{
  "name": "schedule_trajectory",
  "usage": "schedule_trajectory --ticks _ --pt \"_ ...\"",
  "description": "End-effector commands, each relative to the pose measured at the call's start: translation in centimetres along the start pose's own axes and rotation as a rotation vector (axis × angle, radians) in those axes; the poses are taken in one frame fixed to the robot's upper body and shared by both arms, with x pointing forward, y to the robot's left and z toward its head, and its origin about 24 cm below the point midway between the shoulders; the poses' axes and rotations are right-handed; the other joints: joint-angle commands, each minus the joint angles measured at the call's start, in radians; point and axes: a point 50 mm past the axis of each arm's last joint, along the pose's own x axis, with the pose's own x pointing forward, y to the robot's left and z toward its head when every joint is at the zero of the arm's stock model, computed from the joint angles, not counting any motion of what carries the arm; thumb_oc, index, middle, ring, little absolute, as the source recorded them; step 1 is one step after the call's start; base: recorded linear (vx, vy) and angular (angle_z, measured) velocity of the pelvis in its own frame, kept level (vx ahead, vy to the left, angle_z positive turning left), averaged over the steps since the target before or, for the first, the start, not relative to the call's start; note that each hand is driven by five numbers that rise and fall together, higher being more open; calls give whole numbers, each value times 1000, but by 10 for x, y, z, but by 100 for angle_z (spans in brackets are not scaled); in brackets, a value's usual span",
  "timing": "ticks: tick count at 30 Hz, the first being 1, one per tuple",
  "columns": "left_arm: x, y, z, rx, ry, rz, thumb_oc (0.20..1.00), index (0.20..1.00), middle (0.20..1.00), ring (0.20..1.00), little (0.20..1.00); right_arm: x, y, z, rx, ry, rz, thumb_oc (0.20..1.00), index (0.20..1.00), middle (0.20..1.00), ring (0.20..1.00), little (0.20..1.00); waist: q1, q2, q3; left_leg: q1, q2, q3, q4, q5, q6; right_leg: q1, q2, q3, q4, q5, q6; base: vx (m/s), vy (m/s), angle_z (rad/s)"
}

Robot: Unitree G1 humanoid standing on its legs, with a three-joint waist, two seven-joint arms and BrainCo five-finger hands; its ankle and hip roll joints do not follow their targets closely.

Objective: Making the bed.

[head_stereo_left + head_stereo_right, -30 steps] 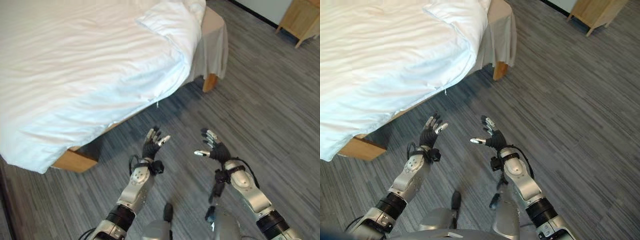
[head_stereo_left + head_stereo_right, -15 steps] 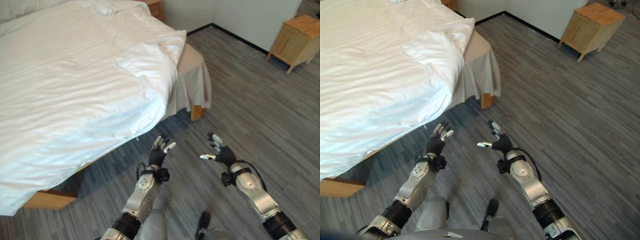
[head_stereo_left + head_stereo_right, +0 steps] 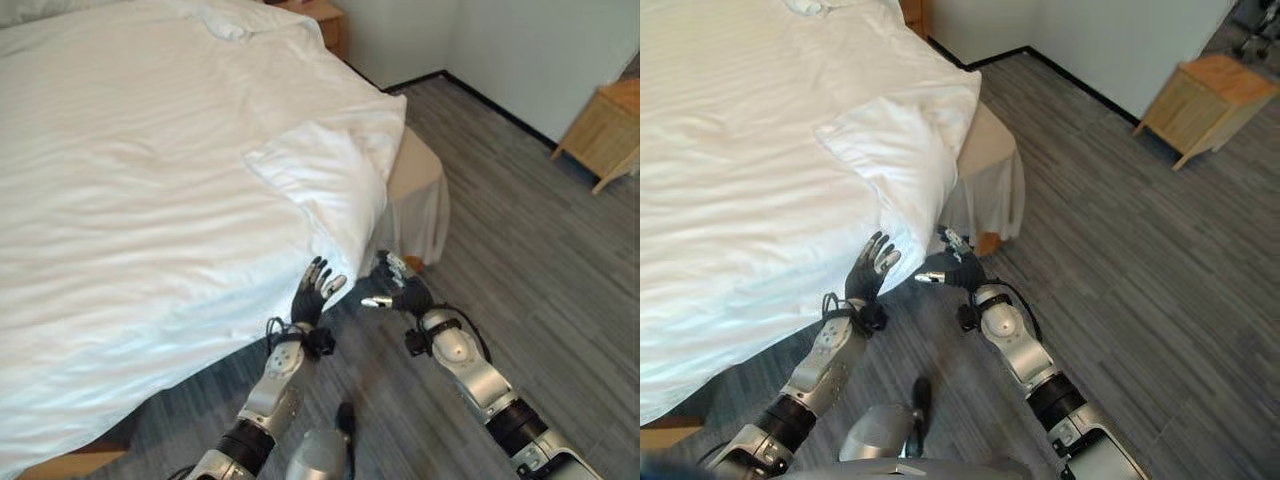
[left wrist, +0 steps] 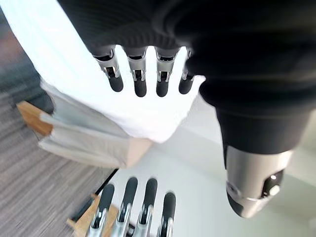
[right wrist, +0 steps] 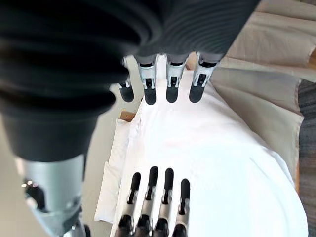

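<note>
"While I steer from far away, can you tell me what you see, biggest thing first?"

"I see the bed (image 3: 410, 190) first. It takes up most of the left side. A big white duvet (image 3: 150, 200) lies over it, and I think it is mostly flat already, with soft wrinkles. One side hangs down low over the near edge."

"What looks wrong, then?"

"The duvet corner (image 3: 330, 165) is folded back on itself, so a lumpy flap sits on top. Beside it the beige bed skirt (image 3: 418, 215) is bare. I guess that corner must be pulled out and laid flat. That part is not done."

"Anything else big?"

"A wooden nightstand (image 3: 1192, 108) stands well apart on the grey floor (image 3: 540, 250)."

"Now the hands."

"My left hand (image 3: 313, 292) is up by the hanging edge of the duvet, just below the flap. Its fingers are spread out straight and hold nothing. My right hand (image 3: 400, 294) is just beside it, near the bed skirt. Its fingers are loose and straight too, with nothing in them. I can't tell if either one touches the cloth."
</note>
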Motion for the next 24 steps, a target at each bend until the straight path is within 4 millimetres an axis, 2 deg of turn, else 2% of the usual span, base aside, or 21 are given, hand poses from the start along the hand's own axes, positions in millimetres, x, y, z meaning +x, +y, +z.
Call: schedule_trajectory --ticks 1,2,4,5,6,7,8,9,10,12,13,15,17,18,19,20,22,23,24 --pt "13 -32 35 -33 -171 -122 1000 1000 1000 1000 1000 10 -16 29 -17 -140 -48 1000 1000 1000 1000 1000 4 19 8 55 30 -79 -79 -23 -82 30 70 -75 -320 91 -72 227 -78 56" --pt "13 -32 34 -33 -170 -121 1000 1000 1000 1000 1000 10 -16 29 -17 -140 -47 1000 1000 1000 1000 1000 -1 19 9 58 30 -84 -78 -24 -83 37 71 -80 -323 89 -71 324 -136 64" --pt "13 -33 30 -38 -150 -131 1000 1000 1000 1000 1000 7 -18 23 -13 -120 -61 1000 1000 1000 1000 1000 -12 10 2 78 23 -115 -81 -47 -99 36 78 -46 -511 81 -94 342 -202 75" --pt "12 -33 24 -50 -130 -127 1000 1000 1000 1000 1000 4 -21 17 -16 -98 -82 1000 1000 1000 1000 1000 -25 10 -8 94 23 -170 -81 -77 -112 9 41 38 -643 135 -75 475 -286 69" --pt "12 -34 22 -54 -119 -132 1000 1000 1000 1000 1000 2 -22 16 -18 -92 -89 1000 1000 1000 1000 1000 -28 12 -15 99 27 -198 -81 -88 -117 -1 17 74 -682 163 -63 372 -226 66" --pt "12 -34 22 -55 -118 -132 1000 1000 1000 1000 1000 2 -22 15 -18 -91 -90 1000 1000 1000 1000 1000 -29 14 -14 102 29 -199 -81 -90 -117 4 19 72 -685 163 -62 378 -245 121" --pt "12 -33 19 -57 -103 -137 1000 1000 1000 1000 1000 -3 -24 11 -22 -77 -103 1000 1000 1000 1000 1000 -38 13 -24 119 42 -246 -81 -111 -133 -21 -29 135 -707 217 -42 272 -174 116" --pt "12 -33 19 -58 -102 -137 1000 1000 1000 1000 1000 -4 -24 11 -22 -76 -103 1000 1000 1000 1000 1000 -41 16 -23 122 45 -249 -81 -114 -134 -14 -27 130 -708 215 -41 516 -398 127" --pt "11 -32 15 -70 -79 -144 1000 1000 1000 1000 1000 -7 -25 8 -30 -63 -107 1000 1000 1000 1000 1000 -46 7 -33 140 64 -290 -81 -130 -153 -13 -53 146 -723 249 -29 377 -341 96" --pt "11 -30 11 -70 -58 -145 1000 1000 1000 1000 1000 -11 -23 2 -29 -35 -98 1000 1000 1000 1000 1000 -50 -16 -51 154 81 -310 -81 -149 -168 37 -54 108 -769 249 -29 426 -390 121" --pt "9 -28 11 -82 -59 -139 1000 1000 1000 1000 1000 -13 -22 0 -27 -28 -96 1000 1000 1000 1000 1000 -54 -19 -59 165 96 -313 -81 -147 -178 44 -52 97 -764 271 -19 370 -310 96" --pt "8 -22 10 -120 -61 -98 1000 1000 1000 1000 1000 -18 -21 -6 -26 -6 -78 1000 1000 1000 1000 1000 -53 -22 -76 180 131 -308 -81 -153 -197 68 -23 75 -788 252 -24 290 -254 25" --pt "7 -22 10 -120 -60 -98 1000 1000 1000 1000 1000 -18 -21 -6 -26 -5 -78 1000 1000 1000 1000 1000 -53 -20 -76 182 133 -308 -81 -154 -197 69 -21 75 -788 252 -24 139 -134 -10" --pt "5 -21 9 -134 -60 -93 1000 1000 1000 1000 1000 -24 -22 -13 -19 24 -58 1000 1000 1000 1000 1000 -49 -15 -85 187 168 -311 -70 -142 -214 83 8 64 -788 221 -45 173 -161 -13" --pt "5 -21 9 -134 -60 -93 1000 1000 1000 1000 1000 -24 -22 -13 -19 24 -58 1000 1000 1000 1000 1000 -49 -14 -85 187 168 -311 -70 -142 -214 83 8 64 -788 221 -45 290 -324 -9" --pt "4 -20 6 -151 -55 -94 1000 1000 1000 1000 1000 -29 -26 -18 -20 46 -54 1000 1000 1000 1000 1000 -38 -8 -80 150 185 -324 -2 -118 -239 106 32 42 -788 189 -75 154 -203 6" --pt "4 -22 5 -171 -52 -99 1000 1000 1000 1000 1000 -33 -32 -22 -26 61 -60 1000 1000 1000 1000 1000 -32 -2 -63 79 175 -330 129 -64 -267 137 34 3 -788 169 -98 132 -227 42" --pt "4 -23 6 -181 -55 -101 1000 1000 1000 1000 1000 -34 -34 -22 -37 61 -58 1000 1000 1000 1000 1000 -29 -9 -42 27 167 -295 215 -37 -264 156 27 -22 -788 164 -111 84 -221 70" --pt "3 -22 5 -187 -53 -102 1000 1000 1000 1000 1000 -35 -36 -21 -44 60 -55 1000 1000 1000 1000 1000 -25 -17 -30 -5 176 -232 260 -19 -245 168 23 -46 -788 154 -121 95 -256 71"
